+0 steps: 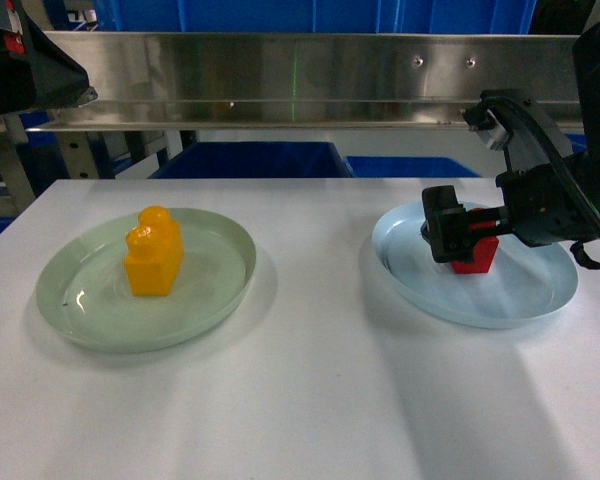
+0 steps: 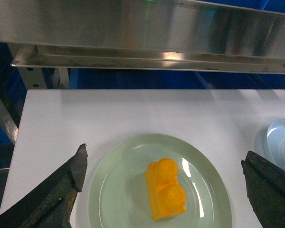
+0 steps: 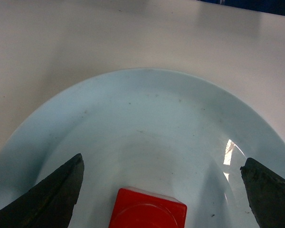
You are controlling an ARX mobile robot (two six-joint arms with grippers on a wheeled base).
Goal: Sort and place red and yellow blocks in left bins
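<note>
The orange-yellow block with two studs stands on a pale-green plate at the left. In the left wrist view this yellow block lies between the wide-open fingers of my left gripper, which hangs above it without touching. The small red block sits in a pale-blue plate at the right. My right gripper is low over that plate and open. In the right wrist view the red block lies between its spread fingers, clear of both. A blue bin stands behind the table.
A steel shelf rail runs across above the table's far edge, with more blue crates behind and above it. The right arm's body and cables hang over the table's right side. White tabletop stretches between and before the plates.
</note>
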